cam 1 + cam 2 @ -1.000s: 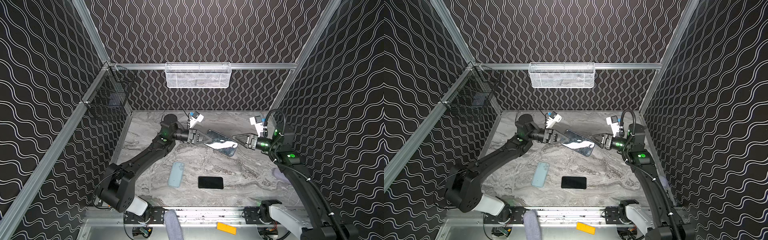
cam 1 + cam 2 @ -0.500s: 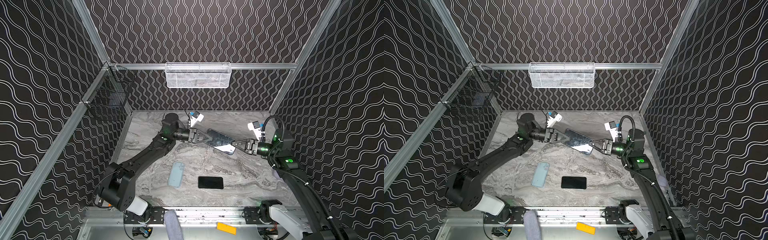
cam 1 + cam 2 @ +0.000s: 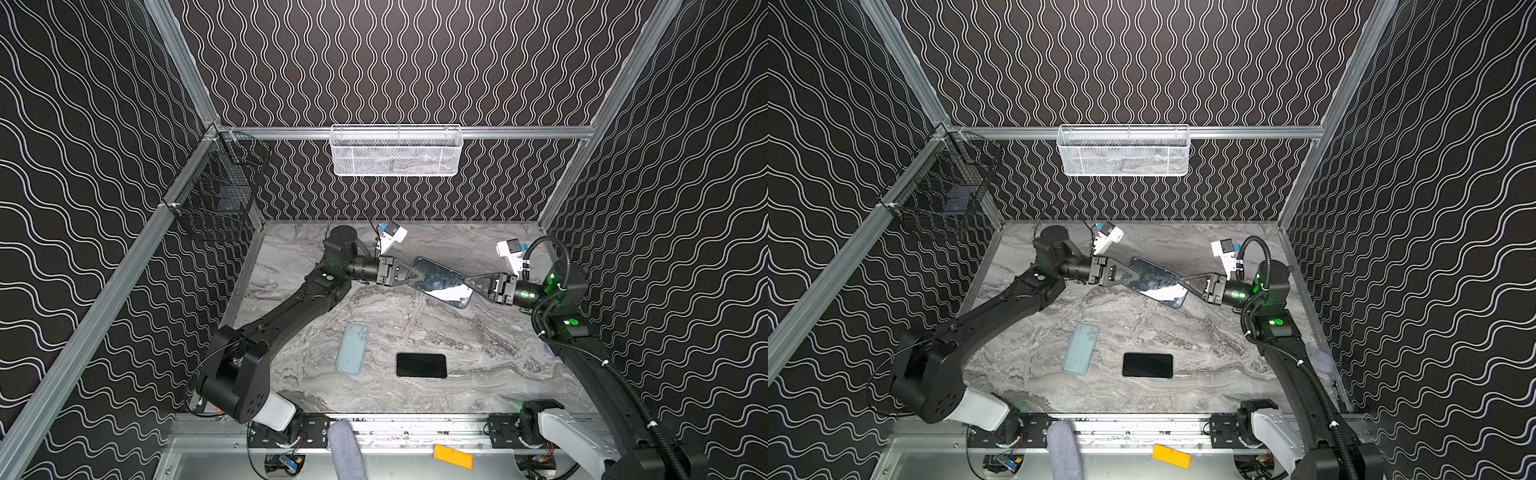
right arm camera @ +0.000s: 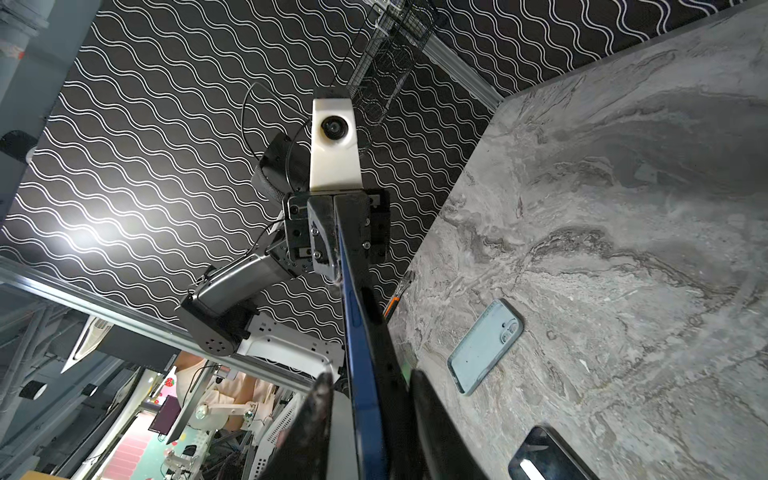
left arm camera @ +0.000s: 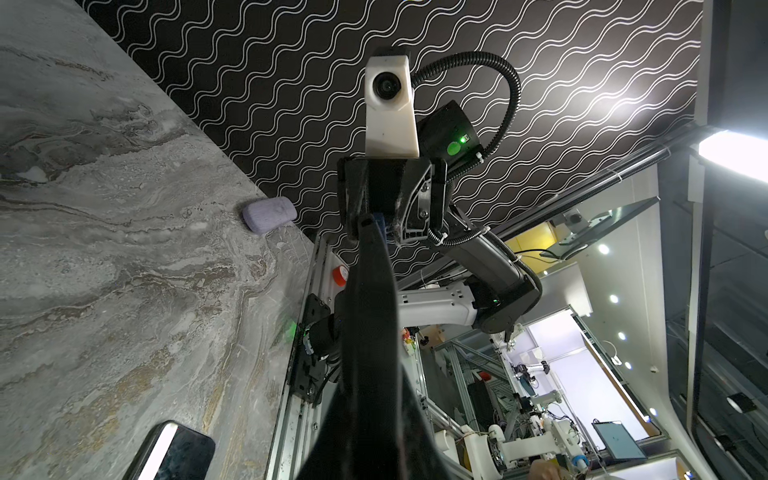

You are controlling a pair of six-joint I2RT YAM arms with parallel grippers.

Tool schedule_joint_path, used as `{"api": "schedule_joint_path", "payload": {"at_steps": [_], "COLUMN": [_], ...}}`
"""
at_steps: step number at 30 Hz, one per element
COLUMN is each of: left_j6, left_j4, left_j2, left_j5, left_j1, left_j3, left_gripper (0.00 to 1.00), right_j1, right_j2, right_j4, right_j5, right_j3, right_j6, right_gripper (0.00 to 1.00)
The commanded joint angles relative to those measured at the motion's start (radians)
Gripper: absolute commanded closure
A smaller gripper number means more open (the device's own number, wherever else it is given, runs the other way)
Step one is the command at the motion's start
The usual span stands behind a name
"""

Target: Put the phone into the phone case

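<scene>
A dark, glossy phone with a blue rim hangs tilted above the back of the table. My left gripper is shut on its left end. My right gripper straddles its right end. In the right wrist view one finger lies against the phone's edge and a narrow gap shows at the other. A light blue phone case lies flat near the front. Next to it lies a black phone, screen up.
A white mesh basket hangs on the back wall and a black wire basket on the left rail. A lilac cloth pad lies at the table's right edge. An orange piece sits below the front rail.
My right gripper has narrowed its jaws round the held phone's free end. The left gripper kept its grip and hardly moved.
</scene>
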State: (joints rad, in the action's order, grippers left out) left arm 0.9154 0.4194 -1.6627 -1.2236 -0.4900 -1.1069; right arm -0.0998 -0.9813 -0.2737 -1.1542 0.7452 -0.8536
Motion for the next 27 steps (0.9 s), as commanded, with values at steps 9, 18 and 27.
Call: {"api": "schedule_joint_path", "payload": {"at_steps": [9, 18, 27], "left_j6": [0.036, -0.007, -0.023], "left_j4": [0.062, -0.001, -0.027], "left_j2": [-0.019, -0.019, -0.012], "left_j5": [0.004, 0.013, -0.008], "left_j1": [0.001, 0.001, 0.001], "left_j3": [0.006, -0.015, -0.034], "left_gripper": [1.00, 1.00, 1.00], "right_j1": [-0.001, -0.001, -0.001], "right_j2": [0.006, 0.010, -0.032], "right_j4": [-0.059, 0.138, 0.024], "right_j5": [0.007, 0.070, -0.030], "right_j3": [0.009, 0.063, 0.074], "right_j6": [0.008, 0.152, 0.095], "right_gripper": [1.00, 0.99, 0.54]}}
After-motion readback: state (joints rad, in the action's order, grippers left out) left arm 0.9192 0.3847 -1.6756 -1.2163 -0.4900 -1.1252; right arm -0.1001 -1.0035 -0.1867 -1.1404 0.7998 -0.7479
